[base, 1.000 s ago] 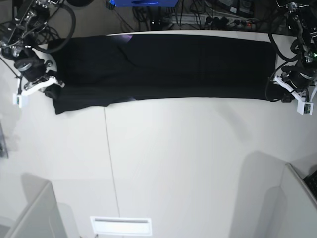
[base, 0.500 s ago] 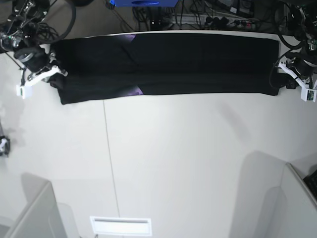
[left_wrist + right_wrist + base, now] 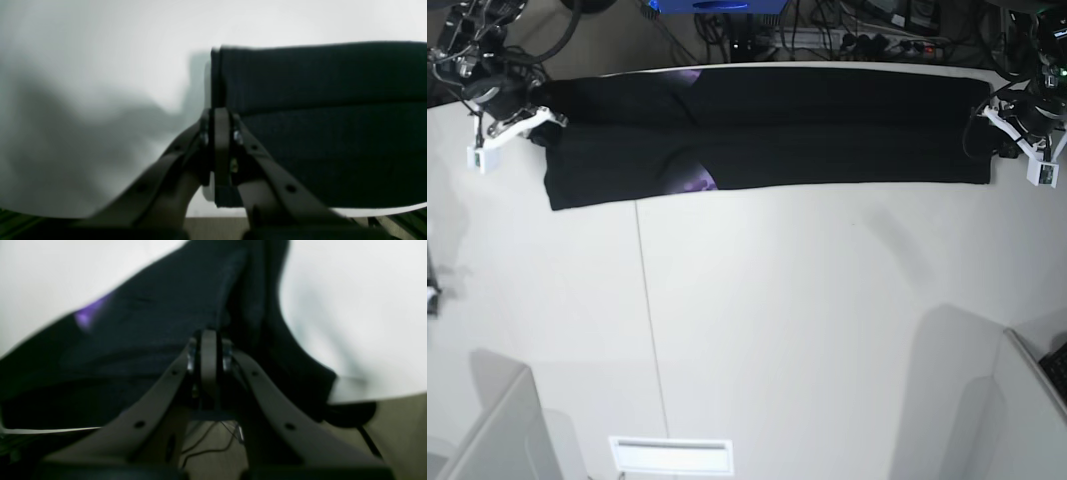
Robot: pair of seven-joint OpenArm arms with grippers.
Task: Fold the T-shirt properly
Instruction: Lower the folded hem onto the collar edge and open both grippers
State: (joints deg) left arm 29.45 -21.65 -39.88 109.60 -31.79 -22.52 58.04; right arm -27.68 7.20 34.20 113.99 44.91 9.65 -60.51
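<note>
Where the white table (image 3: 777,330) meets its far edge, the T-shirt (image 3: 827,125) lies stretched into a long, narrow black band running nearly the full width of the surface. A small patch of purple print (image 3: 695,183) shows at its near hem, left of centre in the base view, and another sliver of purple sits at the far edge. The end of the band on the base view's left is wider and hangs a little lower toward the camera than the other end.

At the band's end on the base view's right, the left gripper (image 3: 218,115) has its jaws pressed together on the cloth's corner, pinching the folded edge. At the opposite end, the right gripper (image 3: 208,336) is likewise clamped on the bunched black fabric, with the table's edge just beyond it. Cables (image 3: 867,30) crowd the floor behind the table.
</note>
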